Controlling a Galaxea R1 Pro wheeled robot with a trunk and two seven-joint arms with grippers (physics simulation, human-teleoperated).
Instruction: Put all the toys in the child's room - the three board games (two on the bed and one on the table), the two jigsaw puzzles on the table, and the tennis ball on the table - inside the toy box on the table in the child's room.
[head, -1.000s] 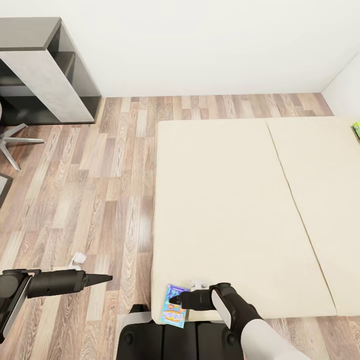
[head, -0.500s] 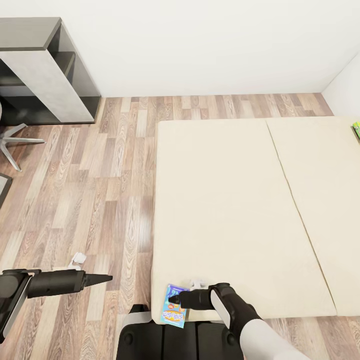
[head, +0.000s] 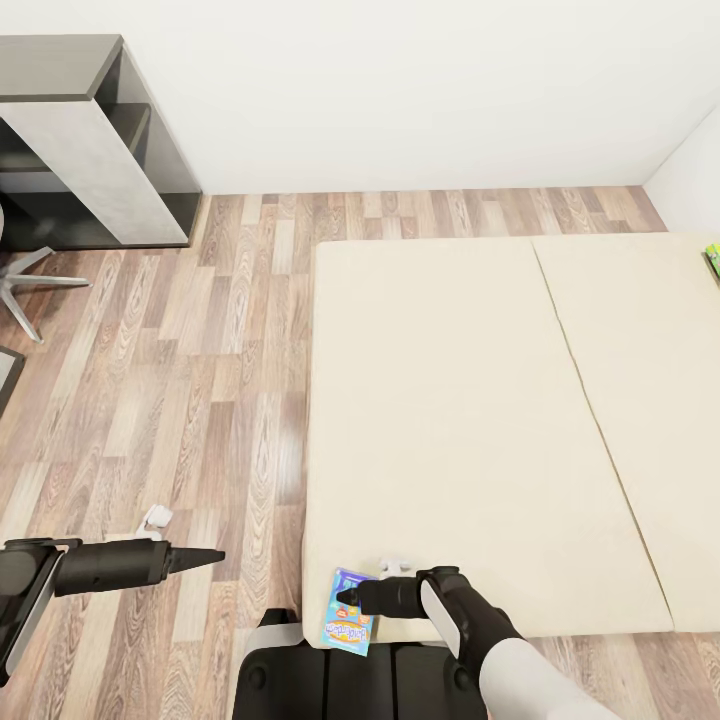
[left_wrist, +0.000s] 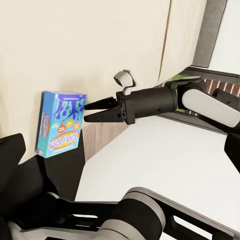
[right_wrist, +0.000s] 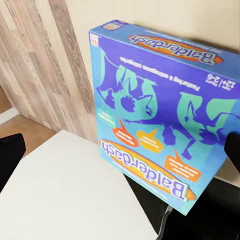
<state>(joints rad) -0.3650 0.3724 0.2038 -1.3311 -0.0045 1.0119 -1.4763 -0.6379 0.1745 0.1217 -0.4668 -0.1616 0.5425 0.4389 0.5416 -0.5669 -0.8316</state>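
**Right hand poised at the blue game box on the bed corner**

The flat blue cartoon-printed "Balderdash" board game box (head: 349, 624) is lying at the beige mattress bed's (head: 450, 420) 7 o'clock corner, overhanging its edge. The right hand (head: 343, 600) is hovering at the box, fingers slightly parted, gripping nothing. The left hand (head: 215, 556) is pointing over the wood-plank floor (head: 150, 400) at 9 o'clock; its opening is unclear.

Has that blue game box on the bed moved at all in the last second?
No. The blue game box sits at the same spot on the near edge of the bed.
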